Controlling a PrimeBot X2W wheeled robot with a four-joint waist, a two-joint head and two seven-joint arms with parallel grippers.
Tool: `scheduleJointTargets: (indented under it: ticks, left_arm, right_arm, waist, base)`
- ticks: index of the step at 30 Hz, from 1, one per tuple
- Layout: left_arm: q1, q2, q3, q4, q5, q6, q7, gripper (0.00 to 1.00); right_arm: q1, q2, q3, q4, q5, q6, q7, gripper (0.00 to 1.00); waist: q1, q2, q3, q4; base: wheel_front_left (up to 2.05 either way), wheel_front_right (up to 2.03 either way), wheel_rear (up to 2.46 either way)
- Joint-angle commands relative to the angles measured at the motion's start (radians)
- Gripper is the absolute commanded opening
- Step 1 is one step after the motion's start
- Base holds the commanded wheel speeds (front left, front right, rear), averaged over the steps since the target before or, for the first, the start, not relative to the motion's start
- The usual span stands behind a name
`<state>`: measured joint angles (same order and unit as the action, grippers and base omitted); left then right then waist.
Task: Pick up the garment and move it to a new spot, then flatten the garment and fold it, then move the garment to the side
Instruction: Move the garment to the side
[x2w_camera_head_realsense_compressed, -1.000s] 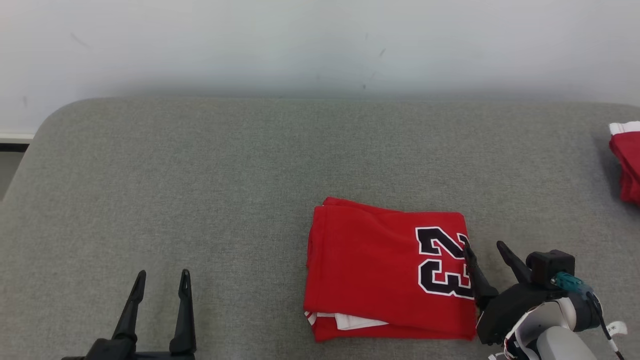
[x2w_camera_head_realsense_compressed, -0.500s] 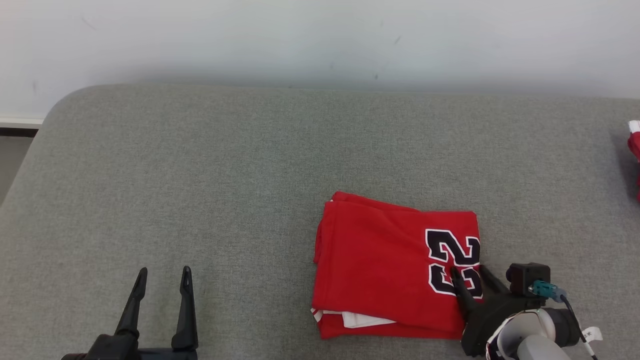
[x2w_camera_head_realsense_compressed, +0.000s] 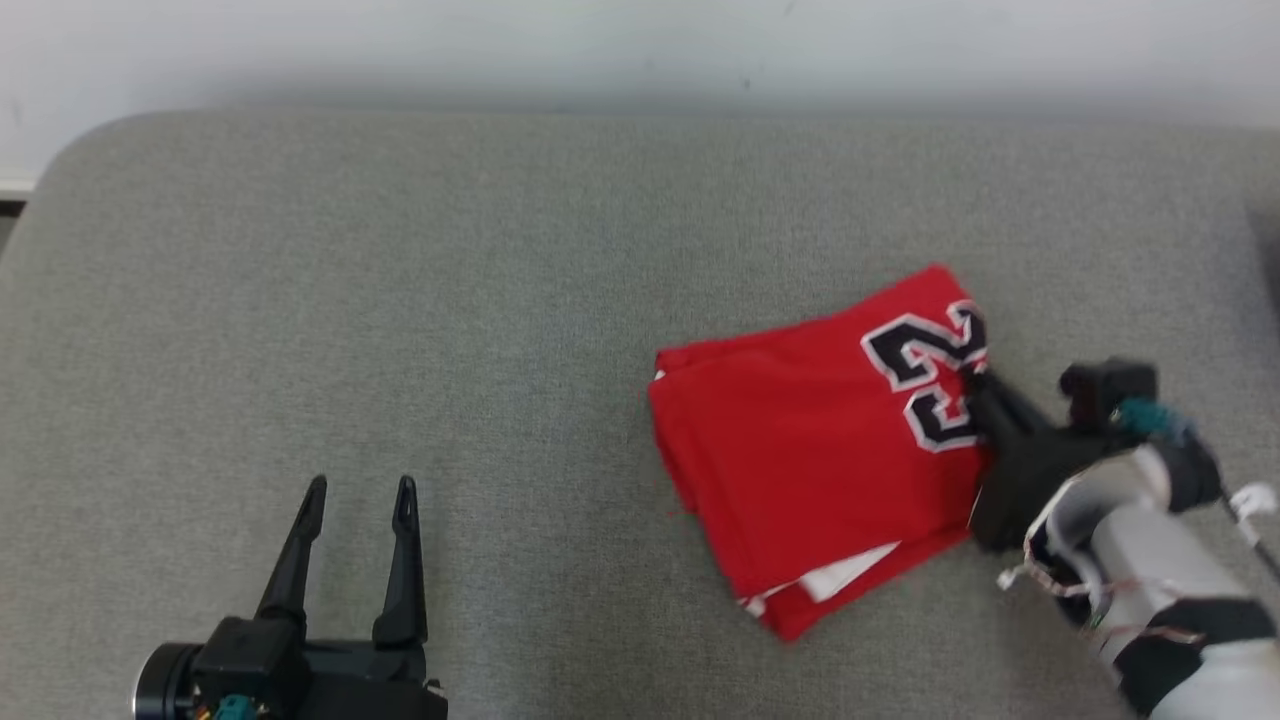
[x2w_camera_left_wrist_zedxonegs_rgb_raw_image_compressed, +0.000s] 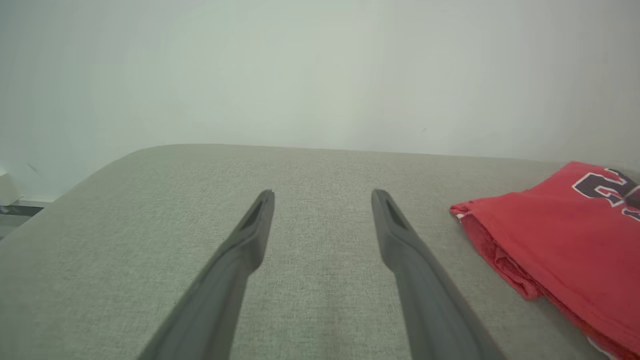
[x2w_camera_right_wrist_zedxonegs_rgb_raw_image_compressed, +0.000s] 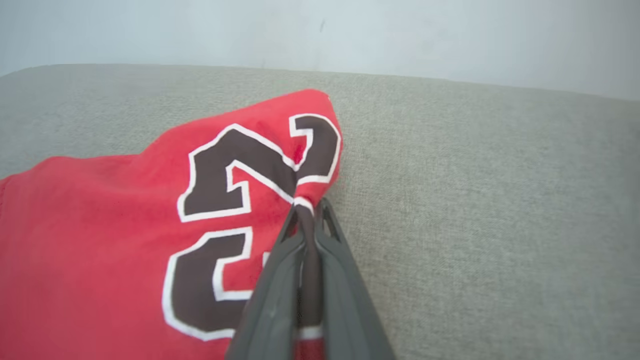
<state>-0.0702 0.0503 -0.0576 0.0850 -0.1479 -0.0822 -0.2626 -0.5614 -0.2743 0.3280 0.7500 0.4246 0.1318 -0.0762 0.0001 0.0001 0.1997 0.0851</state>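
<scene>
Folding looks finished: the red garment (x2w_camera_head_realsense_compressed: 820, 440) lies as a compact, layered packet on the grey cloth-covered counter (x2w_camera_head_realsense_compressed: 400, 300), right of centre in the head view, turned askew so its far right corner points toward the wall (x2w_camera_head_realsense_compressed: 600, 50). A dark number print (x2w_camera_head_realsense_compressed: 925, 380) sits by its right edge, and a strip of white trim (x2w_camera_head_realsense_compressed: 850, 570) peeps from between the layers at the near side. Picking up, flattening and folding therefore seem done; what remains, by my reading, is carrying the packet off to the side.

The right pincer (x2w_camera_head_realsense_compressed: 985, 385) is clenched on the garment's right edge at the print. The right wrist view shows its two fingers pressed together with a pinch of red cloth between them (x2w_camera_right_wrist_zedxonegs_rgb_raw_image_compressed: 310, 207), and the fabric is gathered into a small peak there. The left pincer (x2w_camera_head_realsense_compressed: 361, 485) stands released, fingers spread over bare counter at the lower left, well apart from the garment and grasping nothing.

Open grey surface stretches wide to the left and behind the packet, up to the rounded far left corner and the back edge under the wall. To the right the counter runs on past the arm to the frame's border. The near edge cannot be made out, so a drag toward the robot is the less certain direction.
</scene>
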Motion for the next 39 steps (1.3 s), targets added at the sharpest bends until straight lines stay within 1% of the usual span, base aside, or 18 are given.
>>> scheduleJointTargets:
  ticks: [1, 5, 6, 7, 9, 13, 16, 19, 23, 29, 35, 37, 39]
  left_arm:
    - [-0.018, 0.0, -0.001, -0.004, 0.006, 0.002, -0.003, 1.0]
    - [-0.059, 0.0, -0.016, -0.019, 0.015, 0.006, -0.003, 1.0]
    - [-0.084, 0.0, -0.016, -0.028, 0.02, 0.009, -0.003, 1.0]
    - [-0.093, 0.0, -0.016, -0.034, 0.024, 0.009, -0.003, 1.0]
    - [-0.116, 0.0, -0.016, -0.041, 0.034, 0.006, -0.003, 1.0]
    - [-0.154, 0.004, -0.004, -0.066, 0.056, 0.001, -0.003, 1.0]
    - [-0.169, 0.013, 0.01, -0.09, 0.069, 0.0, -0.003, 1.0]
    - [-0.181, 0.026, 0.019, -0.112, 0.084, -0.001, -0.003, 1.0]
    - [-0.184, 0.045, 0.02, -0.141, 0.103, -0.001, -0.003, 1.0]
    - [-0.186, 0.068, 0.019, -0.181, 0.125, 0.0, -0.003, 1.0]
    - [-0.196, 0.079, 0.011, -0.208, 0.135, 0.002, -0.003, 1.0]
    - [-0.2, 0.081, 0.007, -0.21, 0.135, -0.001, -0.002, 1.0]
    - [-0.203, 0.083, 0.002, -0.208, 0.134, -0.002, -0.002, 1.0]
  right_arm:
    - [-0.027, -0.021, 0.005, -0.01, 0.01, -0.003, 0.002, 0.0]
    - [-0.118, -0.112, 0.046, -0.051, 0.03, -0.003, 0.026, 0.0]
    - [-0.159, -0.165, 0.065, -0.078, 0.043, -0.003, 0.038, 0.0]
    - [-0.181, -0.189, 0.073, -0.092, 0.052, -0.003, 0.041, 0.0]
    - [-0.219, -0.245, 0.081, -0.117, 0.065, -0.003, 0.045, 0.0]
    - [-0.28, -0.336, 0.091, -0.163, 0.103, -0.003, 0.054, 0.0]
    - [-0.323, -0.394, 0.084, -0.189, 0.12, -0.003, 0.054, 0.0]
    - [-0.361, -0.445, 0.101, -0.22, 0.128, -0.003, 0.067, 0.0]
    - [-0.419, -0.518, 0.101, -0.233, 0.166, -0.003, 0.077, 0.0]
    - [-0.471, -0.605, 0.112, -0.222, 0.2, -0.003, 0.09, 0.0]
    - [-0.518, -0.683, 0.122, -0.148, 0.206, -0.003, 0.089, 0.0]
    - [-0.543, -0.697, 0.128, -0.107, 0.194, -0.003, 0.078, 0.0]
    - [-0.572, -0.697, 0.137, -0.059, 0.179, -0.003, 0.069, 0.0]
  waist:
    - [-0.0001, -0.0001, 0.051, -0.02]
    - [-0.0001, -0.0001, 0.128, -0.05]
    - [-0.0001, -0.0001, 0.167, -0.069]
    - [-0.0001, -0.0001, 0.189, -0.082]
    - [-0.0001, -0.0001, 0.225, -0.104]
    - [-0.0001, -0.0001, 0.29, -0.154]
    - [-0.0001, -0.0001, 0.329, -0.194]
    - [-0.0001, -0.0001, 0.367, -0.236]
    - [-0.0001, -0.0001, 0.405, -0.273]
    - [-0.0001, -0.0001, 0.448, -0.312]
    - [-0.0001, -0.0001, 0.479, -0.322]
    - [-0.0001, -0.0001, 0.486, -0.32]
    - [-0.0001, -0.0001, 0.493, -0.315]
  base:
    - [0.0, 0.0, 0.0]
    - [0.0, 0.0, 0.0]
    - [0.0, 0.0, 0.0]
    - [0.0, 0.0, 0.0]
    - [0.0, 0.0, 0.0]
    - [0.0, 0.0, 0.0]
    - [0.0, 0.0, 0.0]
    - [0.0, 0.0, 0.0]
    - [0.0, 0.0, 0.0]
    - [0.0, 0.0, 0.0]
    - [0.0, 0.0, 0.0]
    - [0.0, 0.0, 0.0]
    - [0.0, 0.0, 0.0]
